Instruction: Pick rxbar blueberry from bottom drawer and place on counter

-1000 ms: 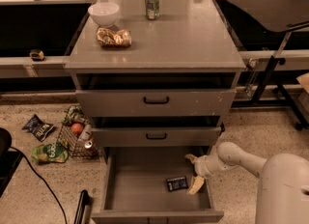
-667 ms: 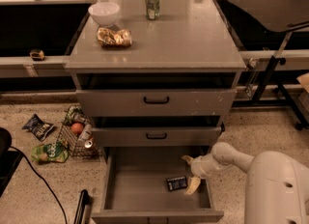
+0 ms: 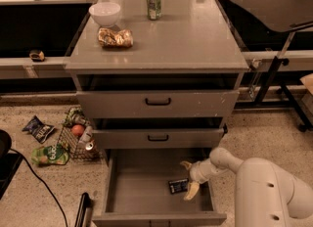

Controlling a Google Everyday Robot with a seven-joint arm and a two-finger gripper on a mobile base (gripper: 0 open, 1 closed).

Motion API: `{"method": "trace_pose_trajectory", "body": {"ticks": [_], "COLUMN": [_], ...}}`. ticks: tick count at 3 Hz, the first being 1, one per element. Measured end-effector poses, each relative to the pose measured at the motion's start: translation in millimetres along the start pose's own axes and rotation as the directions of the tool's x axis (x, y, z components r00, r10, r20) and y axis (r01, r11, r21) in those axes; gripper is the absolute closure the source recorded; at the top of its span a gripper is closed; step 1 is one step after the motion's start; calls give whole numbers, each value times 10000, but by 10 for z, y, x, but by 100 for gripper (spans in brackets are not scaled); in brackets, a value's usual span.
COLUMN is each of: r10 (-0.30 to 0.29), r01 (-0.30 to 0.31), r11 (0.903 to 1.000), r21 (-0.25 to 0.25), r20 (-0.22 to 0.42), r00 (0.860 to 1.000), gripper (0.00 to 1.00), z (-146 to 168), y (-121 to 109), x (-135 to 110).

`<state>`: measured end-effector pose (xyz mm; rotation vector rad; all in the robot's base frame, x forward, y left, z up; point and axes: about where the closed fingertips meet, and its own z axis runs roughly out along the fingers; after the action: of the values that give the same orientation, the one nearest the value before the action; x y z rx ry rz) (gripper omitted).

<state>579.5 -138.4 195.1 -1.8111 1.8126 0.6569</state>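
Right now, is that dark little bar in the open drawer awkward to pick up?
Probably light and fairly stiff: the rxbar blueberry looks small and flat. Lying flush on the bottom drawer floor, it may slide rather than lift. The gripper, open beside it, likely needs its edges.

The robot's white arm (image 3: 266, 187) is reaching leftward from the lower right, elbow bent, its wrist holding the gripper (image 3: 190, 178) low, with both tan fingers (image 3: 191, 191) spread apart.
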Motion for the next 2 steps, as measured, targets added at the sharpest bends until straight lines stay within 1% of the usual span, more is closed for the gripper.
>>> {"method": "trace_pose_trajectory", "body": {"ticks": [1,2], "r10": [-244,-271], "r01": [241,251], "r11": [9995,9989], "r21": [-217,-400], "r20": [-112,-506], "r00": [9996,9983], "gripper": [0,0], "z": [222,413], "y": [-3,-5], "x": [70,179]}}
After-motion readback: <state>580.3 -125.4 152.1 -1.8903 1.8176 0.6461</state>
